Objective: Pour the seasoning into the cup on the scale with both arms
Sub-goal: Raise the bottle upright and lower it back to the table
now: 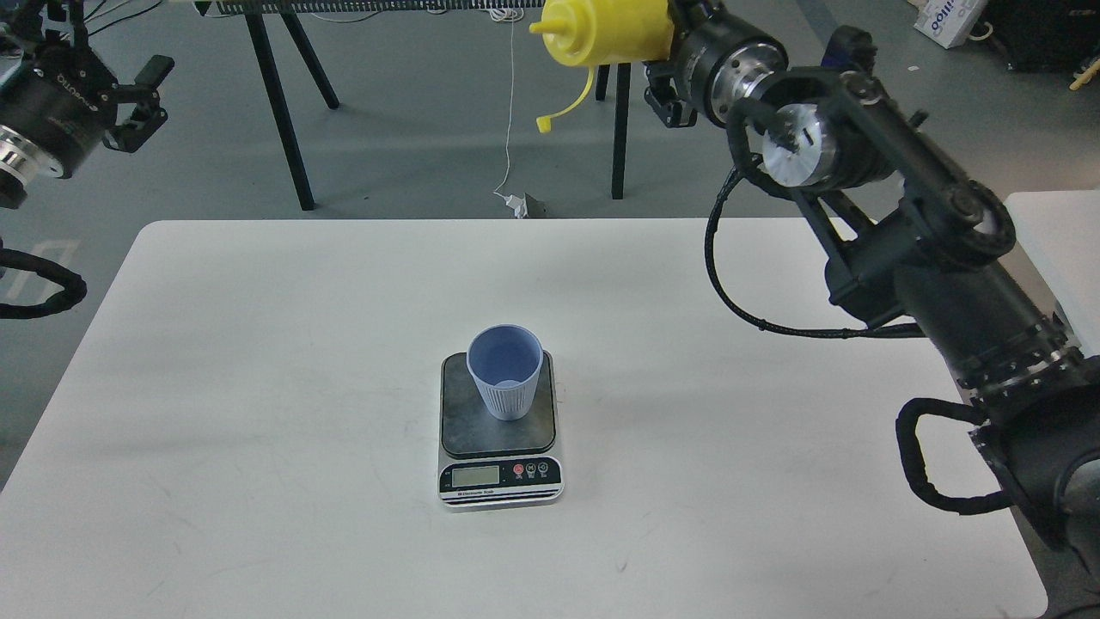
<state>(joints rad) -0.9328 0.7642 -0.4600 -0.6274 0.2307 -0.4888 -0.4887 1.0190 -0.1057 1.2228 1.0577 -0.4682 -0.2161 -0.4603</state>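
The light-blue ribbed cup [505, 370] stands upright on the dark platform of the scale [498, 430], near the table's middle. My right gripper [666, 34] is shut on the yellow seasoning bottle [610, 33] and holds it high at the top edge of the view, roughly level, nozzle pointing left. Its tethered cap [543, 125] hangs below. The bottle is far above and behind the cup. My left gripper [142, 90] is at the upper left, off the table's edge, open and empty.
The white table [258, 361] bears only the scale and cup. Black trestle legs [279, 103] and a white cable [511, 103] stand behind it on the grey floor. A second white surface [1053, 232] lies at the right.
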